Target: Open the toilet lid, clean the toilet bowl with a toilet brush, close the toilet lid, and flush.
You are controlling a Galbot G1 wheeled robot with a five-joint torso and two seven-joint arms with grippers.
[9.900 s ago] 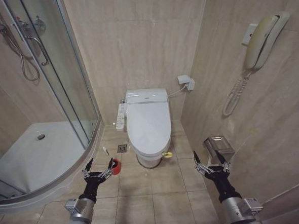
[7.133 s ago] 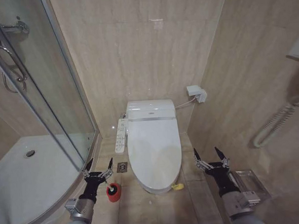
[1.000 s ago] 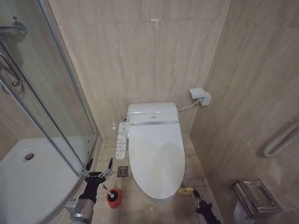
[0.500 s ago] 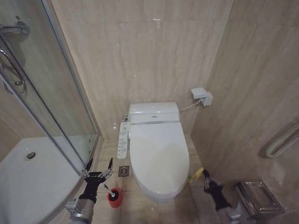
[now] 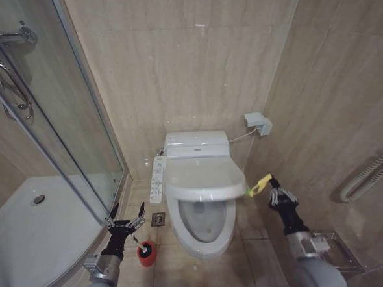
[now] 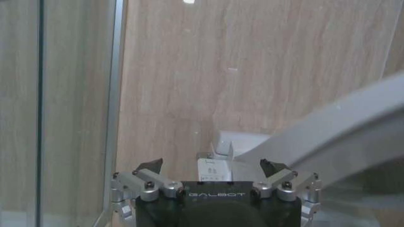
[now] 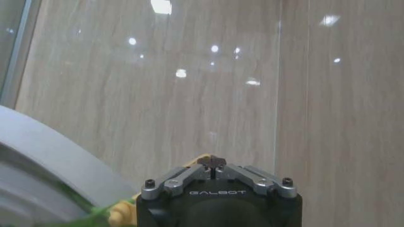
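Note:
The white toilet lid (image 5: 204, 178) is lifted about halfway, hinged at the bidet-seat unit (image 5: 196, 142). Under it the toilet bowl (image 5: 204, 226) lies open to view inside the ring seat. My right gripper (image 5: 276, 193) is shut on the yellow-green strap (image 5: 259, 183) at the lid's right edge. The right wrist view has the shut right gripper (image 7: 211, 162), the strap (image 7: 94, 215) and the lid (image 7: 38, 161). The toilet brush (image 5: 143, 250) stands in its red cup on the floor left of the bowl. Just above it hovers my left gripper (image 5: 126, 220), open; the left wrist view shows this left gripper (image 6: 211, 166) and the lid (image 6: 341, 127).
A glass shower enclosure (image 5: 61, 132) with a white tray fills the left. A side control strip (image 5: 157, 178) and a floor drain (image 5: 158, 219) lie between it and the toilet. A wall box (image 5: 258, 123), a coiled cord (image 5: 369, 171) and a metal holder (image 5: 338, 255) line the right wall.
My right gripper took the strap low beside the bowl and rose with it, swinging the lid up from closed to about half raised. The left arm stayed put.

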